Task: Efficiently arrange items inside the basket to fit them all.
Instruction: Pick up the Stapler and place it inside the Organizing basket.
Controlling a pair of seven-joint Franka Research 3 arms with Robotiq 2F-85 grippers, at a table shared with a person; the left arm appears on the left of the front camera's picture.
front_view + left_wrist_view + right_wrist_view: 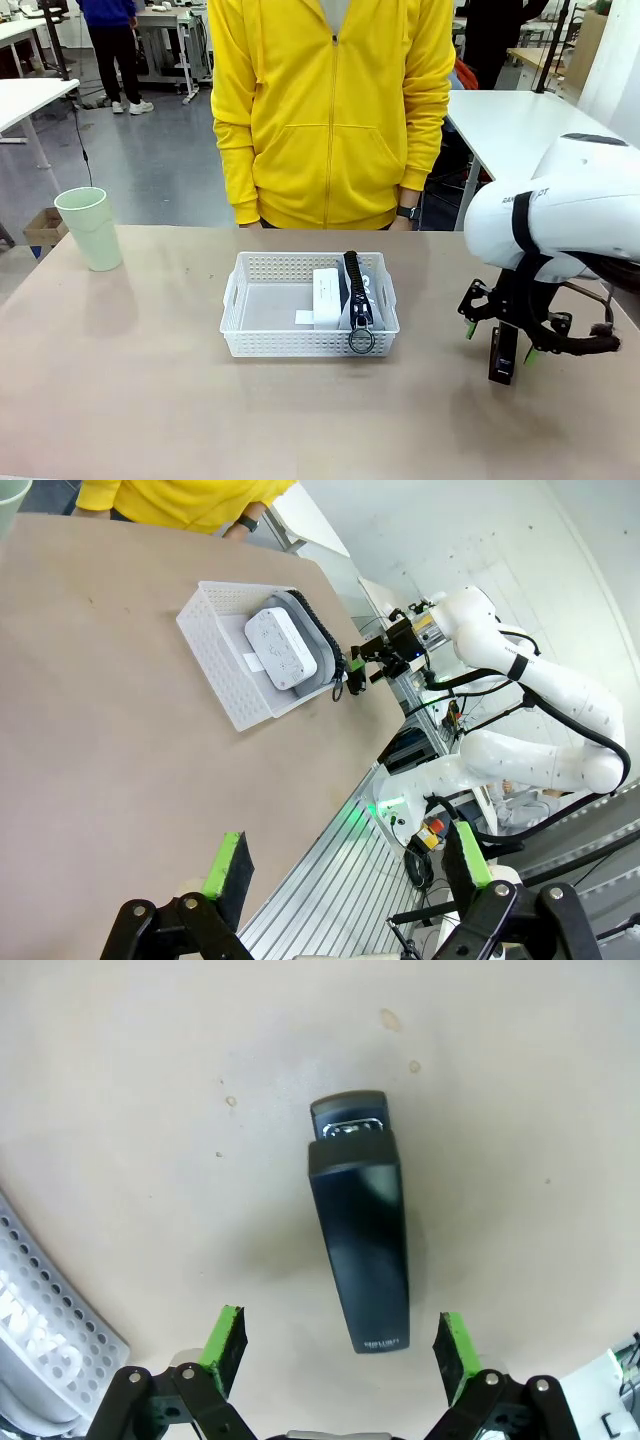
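1. Front: my right gripper [500,342] hangs released over the long black stapler [502,368], right of the shallow white perforated basket [300,345].
2. Left wrist: left gripper [347,860] released, empty.
3. Right wrist: stapler sits off-centre; closing may skew it.

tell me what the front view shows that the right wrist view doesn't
Front view: a pale green plastic cup at the left of the tan table, a person in a yellow zip hoodie, and the grey zip pouch beside a small white box inside the shallow white perforated plastic basket.
Right wrist view: the top face and metal nose of the black stapler, clear of both green pads.
Both: stapler, table, basket corner, and the open right gripper over the stapler.
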